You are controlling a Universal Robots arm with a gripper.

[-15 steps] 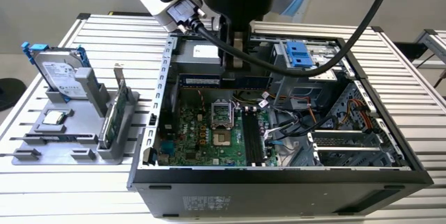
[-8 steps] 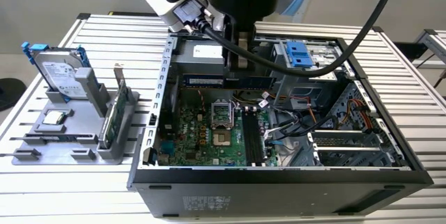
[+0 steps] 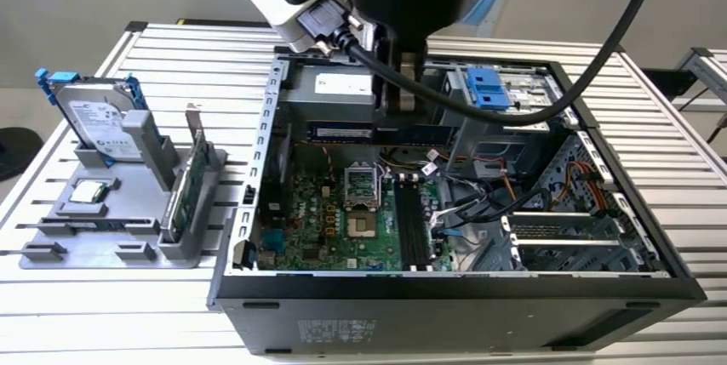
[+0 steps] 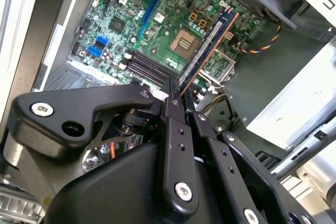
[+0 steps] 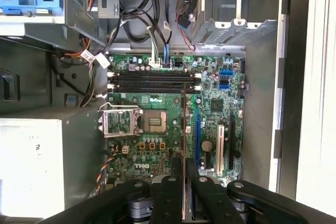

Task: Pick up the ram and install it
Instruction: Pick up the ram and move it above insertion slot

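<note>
Holding the ram (image 3: 375,134) in narrow-set jaws, by one long edge near its middle, level and free in the air above the open computer case (image 3: 455,284). Not yet seated; hanging over the back part of the motherboard (image 3: 329,220), apart from the memory slots (image 3: 411,229).

Worth keeping the stick plumb and the grip square, since a thin flat board like this bends or twists if pushed off-axis. Seemingly lying crosswise to the slots, going by the first wrist view, so better lined up lengthwise with a slot before any downward press. Best kept away from the loose cables (image 3: 477,195) beside the slots.

Thin, rigid, dark board with a row of small chips and a pale label; hard black jaws, smooth and angular. Below, green motherboard busy with small parts, a square metal processor socket (image 3: 361,191), and long black plastic slots. Around these, dull grey sheet-metal case walls.

Toward the counter's (image 3: 136,322) edge on the exterior view's left, a grey moulded holder (image 3: 114,237) carrying a silver hard drive (image 3: 97,118) with blue rails and a green card (image 3: 187,182) set upright. Counter of ribbed pale metal slats.
</note>
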